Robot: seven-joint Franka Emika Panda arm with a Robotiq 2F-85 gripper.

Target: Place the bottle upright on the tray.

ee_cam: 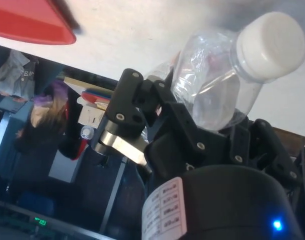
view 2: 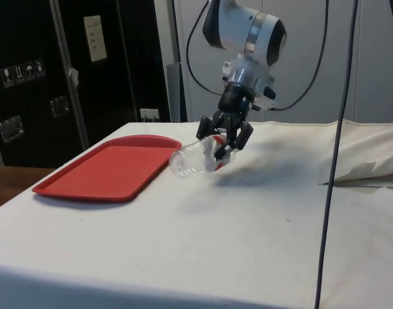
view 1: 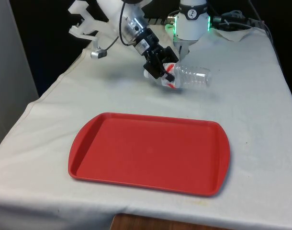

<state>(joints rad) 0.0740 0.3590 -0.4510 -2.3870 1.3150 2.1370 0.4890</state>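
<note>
A clear plastic bottle (view 1: 193, 76) with a red label lies nearly level, held just above the white cloth. My gripper (view 1: 166, 72) is shut on its labelled end, and the rest of the bottle sticks out towards the front view's right. From the side, the bottle (view 2: 194, 158) points from the gripper (view 2: 221, 147) towards the tray. The wrist view has its white cap (ee_cam: 271, 47) past the black fingers (ee_cam: 137, 102). The red tray (view 1: 151, 153) lies flat and bare near the table's front edge, apart from the bottle.
Bunched white cloth (view 1: 241, 29) lies at the table's far right corner in the front view. A thin black cable (view 2: 330, 161) hangs down in front of the side view's right part. Bare cloth separates the tray (view 2: 109, 168) from the bottle.
</note>
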